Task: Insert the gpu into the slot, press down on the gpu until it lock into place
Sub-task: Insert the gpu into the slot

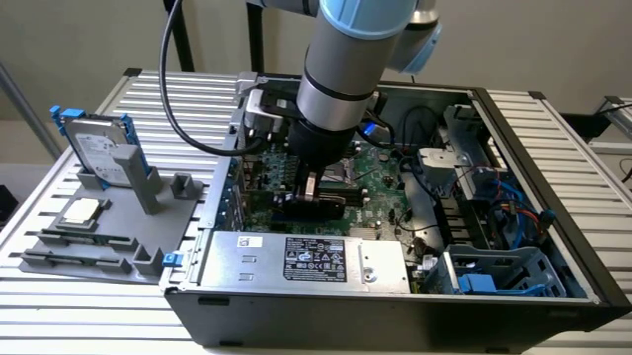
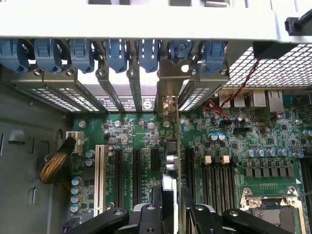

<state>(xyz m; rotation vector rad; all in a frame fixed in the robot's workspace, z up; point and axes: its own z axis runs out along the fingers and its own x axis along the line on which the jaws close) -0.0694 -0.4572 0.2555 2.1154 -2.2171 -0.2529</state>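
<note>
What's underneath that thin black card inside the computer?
The green motherboard lies beneath the gpu. The spot directly under it is covered by the card itself.

Exterior high, oblique — wrist close above shared motherboard (image 2: 141, 127)

An open black computer case (image 1: 395, 318) lies on a slatted metal table (image 1: 89, 314), with a silver power supply box (image 1: 247, 259) along its near wall, a green motherboard (image 1: 380, 196) beyond it and a blue-grey drive cage (image 1: 493, 270) in the near corner on the exterior view's right. To the exterior view's left of the case, a grey fixture tray (image 1: 109, 248) holds a silver hard drive (image 1: 94, 144) upright in a blue frame and, nearer, a small silver square (image 1: 81, 211), possibly a processor. In the wrist view, a row of blue clips (image 2: 80, 51) lines the case's rear bracket, and a white connector strip (image 2: 101, 178) stands near a braided cable (image 2: 56, 163).
</note>
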